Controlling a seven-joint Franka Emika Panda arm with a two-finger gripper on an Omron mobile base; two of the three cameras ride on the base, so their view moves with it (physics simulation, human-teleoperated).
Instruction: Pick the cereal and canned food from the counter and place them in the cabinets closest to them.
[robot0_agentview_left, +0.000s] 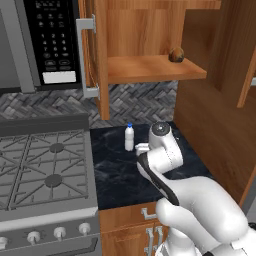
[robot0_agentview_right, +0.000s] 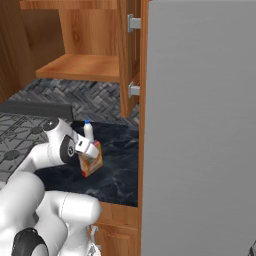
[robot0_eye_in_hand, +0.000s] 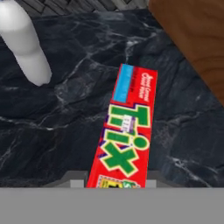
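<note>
The cereal (robot0_eye_in_hand: 127, 135) is a slim red box with green lettering, standing on the black marbled counter (robot0_eye_in_hand: 65, 131). In the right base view the cereal (robot0_agentview_right: 92, 162) leans slightly under the hand. My gripper (robot0_eye_in_hand: 113, 183) comes down on the box's top end, one finger on each side of it, shut on the cereal. From the right base camera, the gripper (robot0_agentview_right: 89, 150) sits right on top of the box. The open wooden cabinets (robot0_agentview_left: 150, 70) hang above the counter (robot0_agentview_left: 115, 170). The canned food is out of view.
A white bottle (robot0_agentview_left: 129, 137) with a blue cap stands just behind the hand. A brown round thing (robot0_agentview_left: 176, 54) sits on the cabinet shelf. A gas stove (robot0_agentview_left: 45, 165) and microwave (robot0_agentview_left: 45, 40) lie to the left. A tall grey panel (robot0_agentview_right: 200, 125) lies to the right.
</note>
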